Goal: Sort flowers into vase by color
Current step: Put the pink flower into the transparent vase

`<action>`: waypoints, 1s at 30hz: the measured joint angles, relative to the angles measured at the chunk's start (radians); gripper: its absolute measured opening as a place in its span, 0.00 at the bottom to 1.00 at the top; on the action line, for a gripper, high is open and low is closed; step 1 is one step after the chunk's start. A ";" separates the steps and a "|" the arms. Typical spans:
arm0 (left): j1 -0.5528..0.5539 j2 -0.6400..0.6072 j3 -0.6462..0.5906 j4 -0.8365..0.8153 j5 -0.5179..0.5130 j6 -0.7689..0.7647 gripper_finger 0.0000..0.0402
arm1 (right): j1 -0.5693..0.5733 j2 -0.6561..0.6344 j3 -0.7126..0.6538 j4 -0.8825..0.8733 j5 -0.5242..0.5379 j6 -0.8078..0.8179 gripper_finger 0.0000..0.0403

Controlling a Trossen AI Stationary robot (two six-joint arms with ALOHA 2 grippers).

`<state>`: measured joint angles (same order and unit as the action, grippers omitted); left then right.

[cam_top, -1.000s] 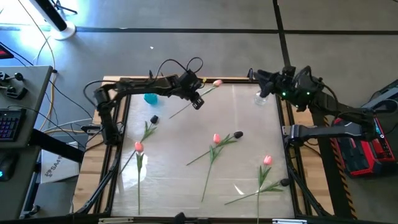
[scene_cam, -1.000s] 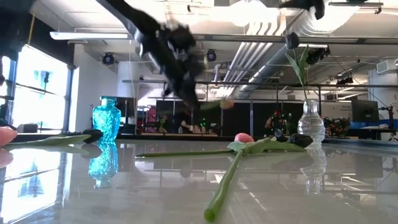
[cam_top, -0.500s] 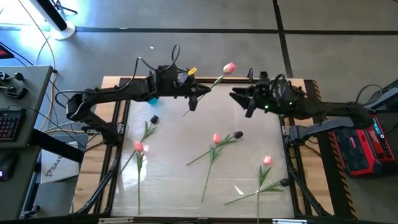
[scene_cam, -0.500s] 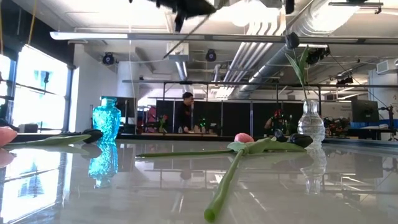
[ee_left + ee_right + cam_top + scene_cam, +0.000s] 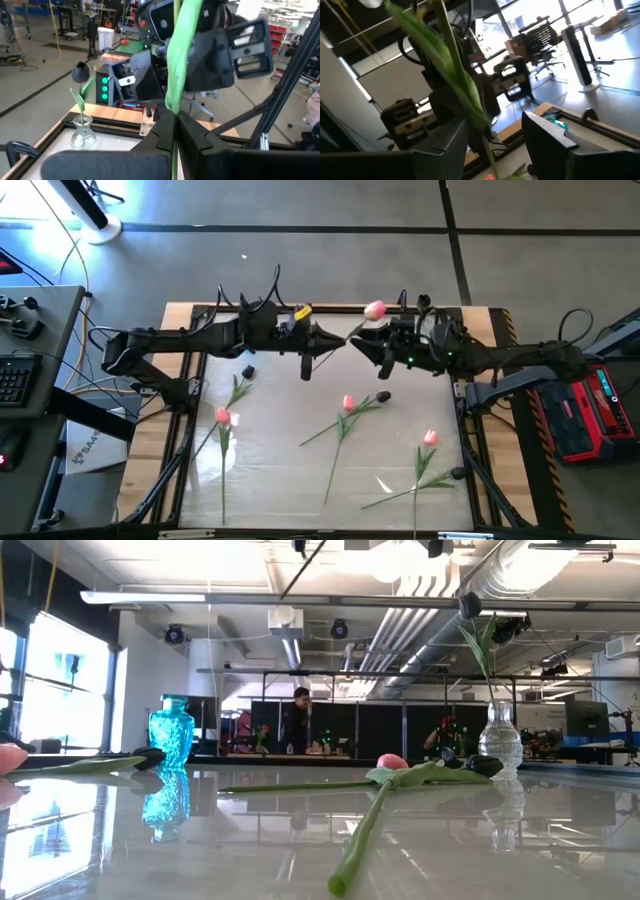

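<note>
My left gripper is shut on a pink tulip, held high above the table's far middle. My right gripper is open; in its wrist view its fingers stand on either side of the tulip's stem and leaf, apart from them. A clear vase holds a near-black tulip. A blue vase stands at the far left. On the table lie pink tulips and near-black ones. My left gripper pinches the pink tulip's thin green stem between its two fingers, just below the long leaf. The fingers come about level from the table's left and lie across the stem. The tulip is lifted clear and slants, head up, lower stem hanging.
Both arms meet over the table's far middle and cover the vases in the high view. The table has a wooden rim. A desk with a keyboard stands at the left. A person stands far off in the room.
My left gripper has lifted the pink tulip high, out of the low view, and carried it slightly toward the table's right; the tulip now slants head up. My right gripper has left the clear vase and gone toward the table's left, up to the tulip's stem.
</note>
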<state>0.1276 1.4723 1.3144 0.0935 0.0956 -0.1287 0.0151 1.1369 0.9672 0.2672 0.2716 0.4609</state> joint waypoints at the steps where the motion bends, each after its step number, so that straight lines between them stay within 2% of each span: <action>1: -0.001 0.001 0.000 -0.002 0.000 0.000 0.00 | 0.008 0.007 0.000 0.011 -0.006 -0.011 0.43; 5: -0.003 0.004 0.000 0.003 0.000 -0.011 0.00 | 0.043 0.030 0.000 0.073 -0.006 -0.068 0.43; 9: -0.004 0.004 0.000 0.009 0.000 -0.016 0.00 | 0.051 0.035 0.000 0.077 0.047 -0.085 0.39; 17: -0.003 0.005 0.000 -0.023 0.004 0.000 0.00 | 0.035 0.035 0.000 0.081 0.049 -0.129 0.14; 21: -0.003 0.005 0.000 -0.022 0.028 0.001 0.00 | 0.029 0.035 0.000 0.081 0.045 -0.136 0.06; 30: -0.004 0.005 0.000 -0.021 0.007 -0.022 0.01 | 0.029 0.034 0.000 0.080 0.005 -0.180 0.01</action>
<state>0.1238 1.4769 1.3144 0.0722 0.1028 -0.1510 0.0437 1.1713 0.9672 0.3474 0.2768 0.2814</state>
